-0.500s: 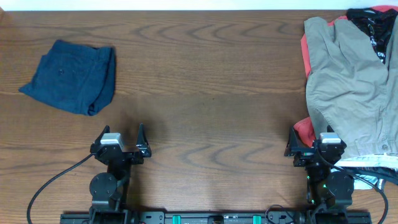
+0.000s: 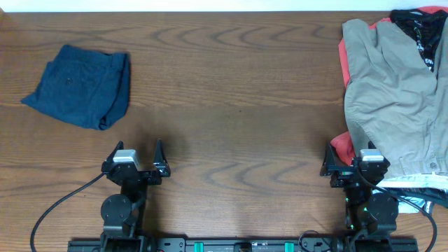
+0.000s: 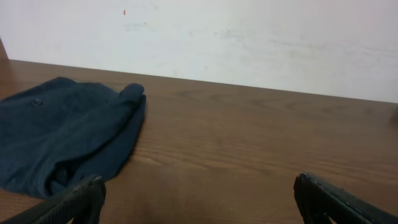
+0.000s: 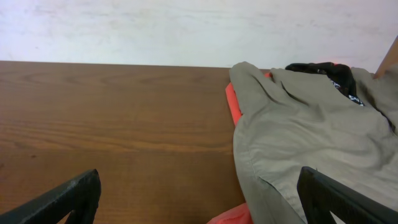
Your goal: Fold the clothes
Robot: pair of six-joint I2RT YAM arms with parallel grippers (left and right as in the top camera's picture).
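Note:
The khaki shorts lie spread on top of a pile at the right edge of the table, over a red garment and a black printed jersey. Dark navy shorts lie folded at the far left. My left gripper is open and empty near the front edge, a little in front of the navy shorts. My right gripper is open and empty at the pile's near left corner. In the right wrist view the khaki shorts, the red garment and the jersey lie ahead to the right.
The wooden table runs between the two heaps. A white wall stands behind its far edge. A black cable loops by the left arm's base. A white-and-dark cloth edge shows under the khaki shorts.

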